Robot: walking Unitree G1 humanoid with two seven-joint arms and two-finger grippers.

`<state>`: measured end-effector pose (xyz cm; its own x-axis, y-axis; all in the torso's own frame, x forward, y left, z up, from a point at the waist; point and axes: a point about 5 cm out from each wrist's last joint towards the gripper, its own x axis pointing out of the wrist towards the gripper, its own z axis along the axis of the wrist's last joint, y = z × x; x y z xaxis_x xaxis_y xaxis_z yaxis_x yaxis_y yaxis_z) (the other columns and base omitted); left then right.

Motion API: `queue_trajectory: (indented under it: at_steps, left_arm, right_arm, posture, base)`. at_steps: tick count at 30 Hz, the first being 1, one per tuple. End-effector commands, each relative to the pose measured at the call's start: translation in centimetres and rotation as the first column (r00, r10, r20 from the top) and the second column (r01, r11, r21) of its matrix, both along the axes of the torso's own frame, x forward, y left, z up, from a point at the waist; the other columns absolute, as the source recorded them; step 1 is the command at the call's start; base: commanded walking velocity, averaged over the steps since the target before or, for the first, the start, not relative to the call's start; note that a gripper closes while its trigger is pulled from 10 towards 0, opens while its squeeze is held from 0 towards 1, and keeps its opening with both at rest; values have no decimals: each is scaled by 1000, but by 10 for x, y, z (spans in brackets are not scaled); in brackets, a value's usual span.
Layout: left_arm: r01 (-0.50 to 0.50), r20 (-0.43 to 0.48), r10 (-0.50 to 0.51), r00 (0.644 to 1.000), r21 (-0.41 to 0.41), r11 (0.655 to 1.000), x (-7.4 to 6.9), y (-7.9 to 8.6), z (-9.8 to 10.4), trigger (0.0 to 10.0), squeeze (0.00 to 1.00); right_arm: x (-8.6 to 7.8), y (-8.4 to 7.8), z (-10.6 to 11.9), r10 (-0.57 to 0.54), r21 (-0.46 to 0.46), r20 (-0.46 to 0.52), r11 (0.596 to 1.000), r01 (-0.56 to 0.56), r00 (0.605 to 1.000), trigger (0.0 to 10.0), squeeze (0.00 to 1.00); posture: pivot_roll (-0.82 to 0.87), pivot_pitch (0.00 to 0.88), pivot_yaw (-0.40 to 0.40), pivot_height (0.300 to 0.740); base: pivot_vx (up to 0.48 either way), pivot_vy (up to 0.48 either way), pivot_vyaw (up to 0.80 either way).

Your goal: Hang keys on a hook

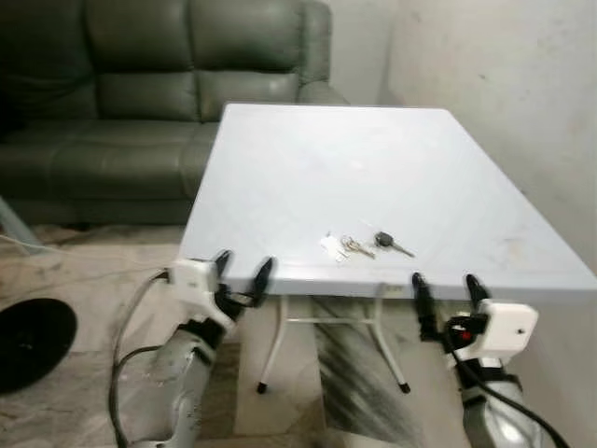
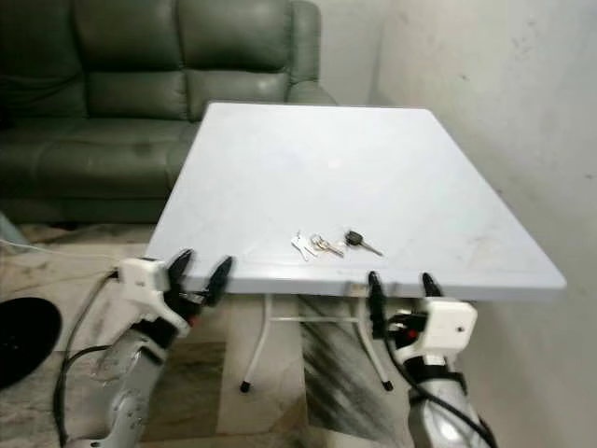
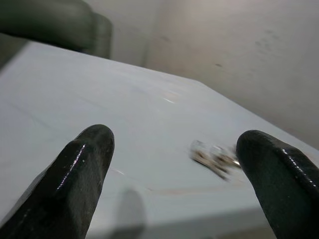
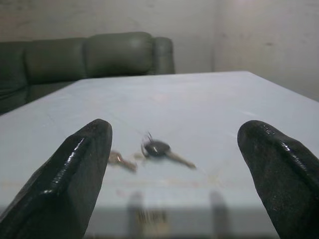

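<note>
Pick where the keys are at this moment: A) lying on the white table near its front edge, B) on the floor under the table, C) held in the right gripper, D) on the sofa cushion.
A: the keys lie flat on the white table near its front edge, while the left gripper and the right gripper are both open and empty, short of that edge.
</note>
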<state>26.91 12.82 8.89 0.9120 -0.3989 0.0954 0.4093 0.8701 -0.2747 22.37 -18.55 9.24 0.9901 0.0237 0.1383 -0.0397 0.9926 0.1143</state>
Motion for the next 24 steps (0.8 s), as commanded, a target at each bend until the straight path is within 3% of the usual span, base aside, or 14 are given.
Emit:
queue_trajectory:
  at_steps: [1, 12, 24]
  left_arm:
    - [-35, -3, 35, 999, 18, 999, 0, 11, 0, 10000, 0]
    - [-40, 2, 40, 999, 10, 999, 0, 9, 1, 10000, 0]
    - [-21, 0, 21, 1000, 50, 999, 0, 3, -1, 10000, 0]
  right_arm:
    - [3, 7, 4, 27, 3, 15, 1000, -27, 1000, 10000, 0]
    - [4, 6, 4, 33, -2, 15, 999, -33, 999, 10000, 0]
    - [11, 10, 6, 93, -21, -7, 995, -93, 996, 10000, 0]
  posture:
    - [-27, 0, -40, 740]
    - [-23, 0, -46, 740]
    - [-29, 4, -47, 740]
  base:
    - [315, 0, 0]
    - [314, 0, 0]
    - [0, 0, 0]
